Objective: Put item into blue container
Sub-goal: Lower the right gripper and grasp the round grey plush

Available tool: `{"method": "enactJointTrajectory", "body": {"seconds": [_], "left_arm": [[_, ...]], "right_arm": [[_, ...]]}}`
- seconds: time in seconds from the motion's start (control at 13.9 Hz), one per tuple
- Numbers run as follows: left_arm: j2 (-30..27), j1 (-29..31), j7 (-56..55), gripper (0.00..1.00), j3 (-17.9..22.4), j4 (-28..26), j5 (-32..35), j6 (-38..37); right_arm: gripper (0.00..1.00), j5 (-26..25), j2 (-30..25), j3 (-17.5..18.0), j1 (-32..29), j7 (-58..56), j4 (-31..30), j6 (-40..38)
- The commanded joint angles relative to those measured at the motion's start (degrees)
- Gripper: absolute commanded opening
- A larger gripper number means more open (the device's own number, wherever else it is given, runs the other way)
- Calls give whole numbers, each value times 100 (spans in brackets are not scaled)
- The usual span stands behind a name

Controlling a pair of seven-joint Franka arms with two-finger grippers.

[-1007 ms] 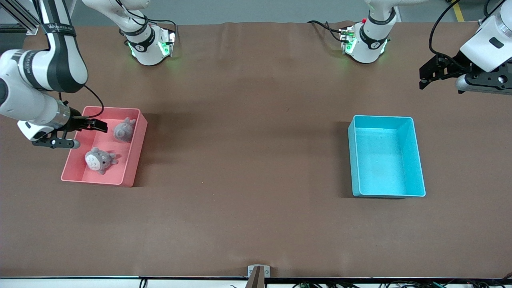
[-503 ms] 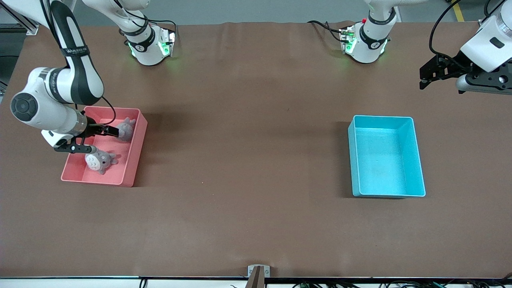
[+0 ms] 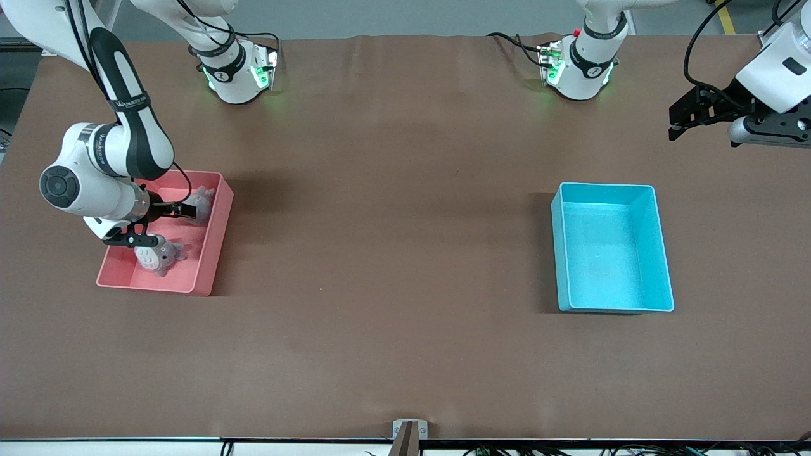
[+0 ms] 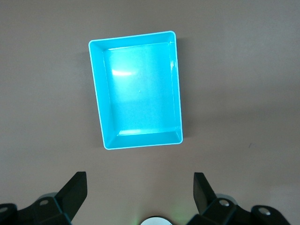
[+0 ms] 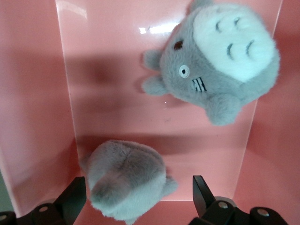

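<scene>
Since a toy must be picked up first, the right gripper (image 3: 154, 223) is held low over the pink bin (image 3: 212, 253), which sits near the table edge at the right arm's end. Its fingers are spread wide, as is seen in the right wrist view. Two soft gray toys lie in the bin. The back toy (image 3: 201, 204) lies by the bin corner nearest the arm bases, and in the right wrist view it (image 5: 127, 180) is seen right between the open fingers. The front toy (image 3: 158, 255) (the one with the white belly) lies closer to the camera, partly hidden under the gripper.

For a good grab, the fingers should be lowered around the middle of the back toy, not its ears. The bin wall is close, so the fingers should be kept off it. A soft toy squashes, so it should be squeezed well before it is lifted.

The blue bin (image 3: 661, 253) is empty and sits well apart, near the table edge at the left arm's end. The left gripper (image 3: 703, 123) is held up over the bare table by that edge and waits, with its fingers wide open too.

The table (image 3: 393, 266) is covered with a flat brown sheet, and lots of open room is left between the two bins.
</scene>
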Motion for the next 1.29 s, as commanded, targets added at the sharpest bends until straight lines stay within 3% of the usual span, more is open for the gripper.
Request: {"method": "enactJointTrajectory", "body": {"seconds": [0.0, 0.29, 0.58, 1.01, 1.08, 1.22], "left_arm": [[84, -6, -11, 100, -8, 92, 69, -77], [137, -23, -11, 100, -17, 101, 70, -77], [145, -23, -2, 100, -8, 92, 69, -77], [49, 12, 94, 100, -8, 66, 70, -86], [40, 12, 94, 100, -8, 74, 70, -95], [84, -6, 85, 100, -8, 92, 70, -69]], "right_arm": [[100, 37, 76, 75, -107, -83, -77, 62], [100, 81, 199, 84, -89, -75, -77, 54], [100, 896, 480, 76, -98, -793, -59, 54], [100, 934, 612, 58, -107, -874, -68, 45], [97, 934, 647, 58, -124, -874, -68, 45], [72, 925, 657, 58, -142, -909, -59, 1]]}}
